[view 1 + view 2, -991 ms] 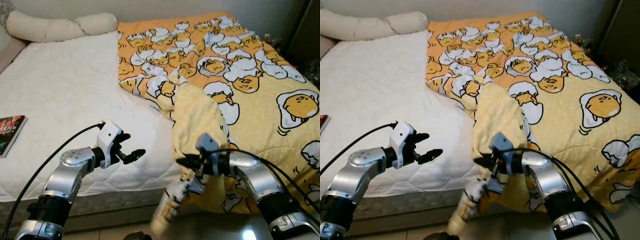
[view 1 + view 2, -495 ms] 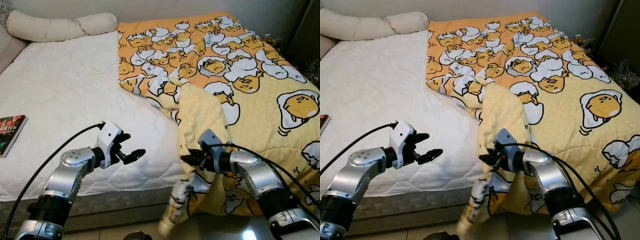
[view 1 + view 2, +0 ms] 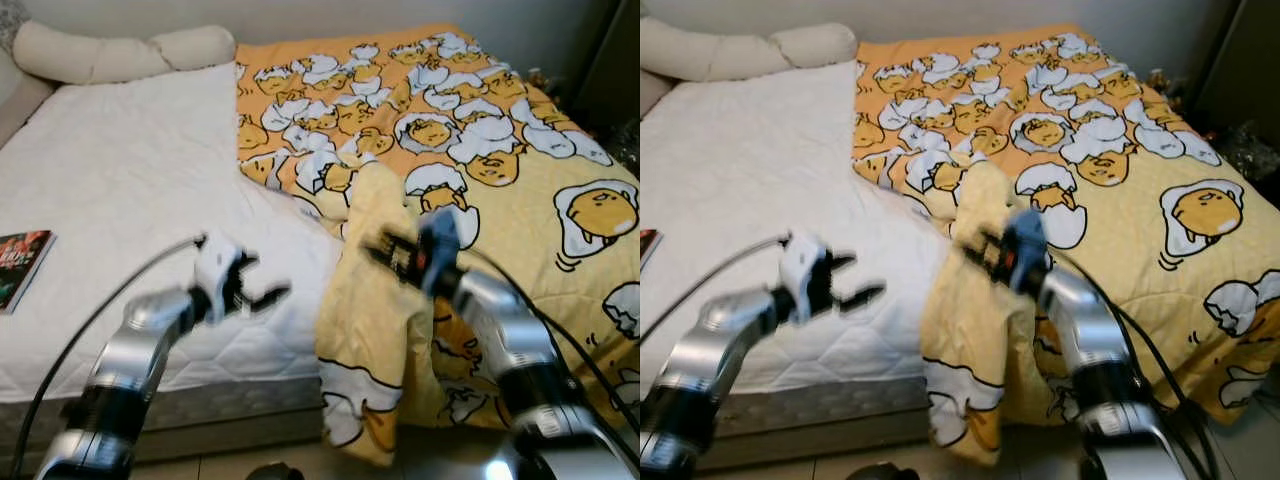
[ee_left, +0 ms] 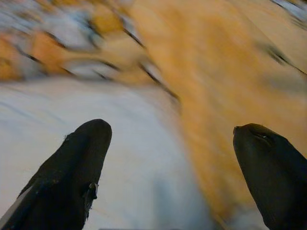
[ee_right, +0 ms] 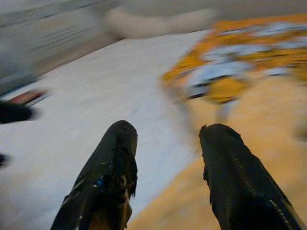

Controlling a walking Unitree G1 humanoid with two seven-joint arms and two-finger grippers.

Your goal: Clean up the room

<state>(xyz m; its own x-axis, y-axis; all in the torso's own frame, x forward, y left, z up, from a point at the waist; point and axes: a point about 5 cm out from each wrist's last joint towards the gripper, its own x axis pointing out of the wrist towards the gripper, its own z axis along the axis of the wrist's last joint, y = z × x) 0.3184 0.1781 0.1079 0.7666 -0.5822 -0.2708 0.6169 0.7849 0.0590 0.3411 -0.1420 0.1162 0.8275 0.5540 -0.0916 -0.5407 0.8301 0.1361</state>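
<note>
The right hand point(image 3: 385, 250) is raised at the near edge of the bed point(image 3: 130, 190), in front of the folded-back corner of the yellow egg-print blanket point(image 3: 500, 150). In the right wrist view its two fingers point(image 5: 110, 167) stand apart with nothing visible between them, and the head views show blanket fabric only behind the fingertips; it does not grip the blanket. From the bed a loose flap point(image 3: 365, 360) of the blanket hangs straight down over the mattress edge toward the floor, and the main body of the blanket spreads away beyond and to the right of the hand, covering that half of the bed. The left hand point(image 3: 262, 296) is open and empty, held above the bare white mattress, with the blanket's edge just ahead of its fingertips in the left wrist view. The blanket's folded edge runs lengthwise along the bed, away from both hands. The uncovered mattress lies to the left of the right hand, so spreading the blanket probably requires a leftward pull. The left hand is the nearer one. A book point(image 3: 20, 265) lies well left of the left hand.
</note>
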